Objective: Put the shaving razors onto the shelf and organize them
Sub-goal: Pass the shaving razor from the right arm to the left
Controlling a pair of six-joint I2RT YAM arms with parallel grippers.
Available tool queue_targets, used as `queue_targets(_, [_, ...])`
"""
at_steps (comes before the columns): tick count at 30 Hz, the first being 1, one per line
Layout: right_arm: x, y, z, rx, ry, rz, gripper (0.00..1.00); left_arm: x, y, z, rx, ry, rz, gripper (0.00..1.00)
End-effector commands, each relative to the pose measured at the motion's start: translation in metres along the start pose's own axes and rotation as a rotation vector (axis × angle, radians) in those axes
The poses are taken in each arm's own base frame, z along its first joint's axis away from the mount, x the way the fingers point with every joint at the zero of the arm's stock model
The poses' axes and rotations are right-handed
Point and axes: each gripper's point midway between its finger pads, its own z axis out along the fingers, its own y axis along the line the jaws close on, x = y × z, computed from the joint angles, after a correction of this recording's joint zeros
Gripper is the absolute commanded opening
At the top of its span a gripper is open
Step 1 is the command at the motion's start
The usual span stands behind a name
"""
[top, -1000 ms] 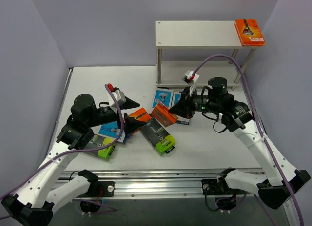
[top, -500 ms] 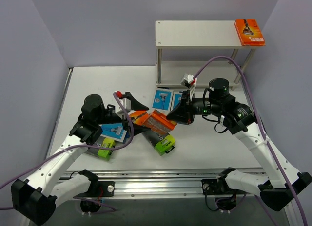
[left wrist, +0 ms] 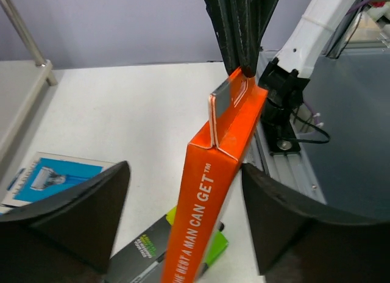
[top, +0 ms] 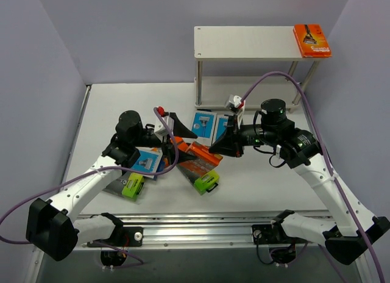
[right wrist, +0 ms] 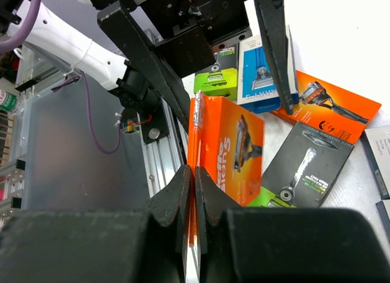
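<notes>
The orange pack is a thin, glossy cardboard box with white lettering down its narrow edge and a flat hang tab on top. It stands on edge above the middle of the surface, apart from the shelf. The right end effector has its black fingers pinched tight on that tab. The left end effector is spread wide, a matte black wedge on each side of the pack. One tip sits just beside the cardboard, and contact cannot be told. The left wrist view alone shows the lettered edge and the folded tab. The right wrist view alone shows the printed razor on the pack's face and, past it, a second orange pack lying flat. Beside that are a black pack with a lime end and a blue pack. From above, the shelf shows two pale flat boards on thin metal posts, with a third orange pack at the right end of the top board. Two more blue packs lie by the shelf's foot, and another black pack lies near the left arm. A purple cable arcs across the shelf front.
</notes>
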Motion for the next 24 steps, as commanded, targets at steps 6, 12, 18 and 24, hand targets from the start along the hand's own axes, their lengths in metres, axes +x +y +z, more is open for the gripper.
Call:
queue_targets(6, [-0.024, 0.022, -0.010, -0.053, -0.069, -0.095, 0.00, -0.023, -0.010, 0.002, 0.040, -0.049, 0.047, 0.43])
queue_targets(12, [-0.028, 0.011, -0.006, -0.001, -0.084, -0.084, 0.00, -0.024, -0.009, -0.001, 0.008, -0.031, 0.041, 0.11])
queue_targets(18, [-0.037, -0.009, -0.005, 0.104, -0.125, -0.054, 0.21, -0.020, 0.009, -0.012, -0.165, 0.011, 0.077, 0.02])
queue_targets(24, [-0.053, -0.034, -0.009, 0.253, -0.186, -0.021, 0.57, -0.028, 0.030, -0.037, -0.399, 0.031, 0.140, 0.02])
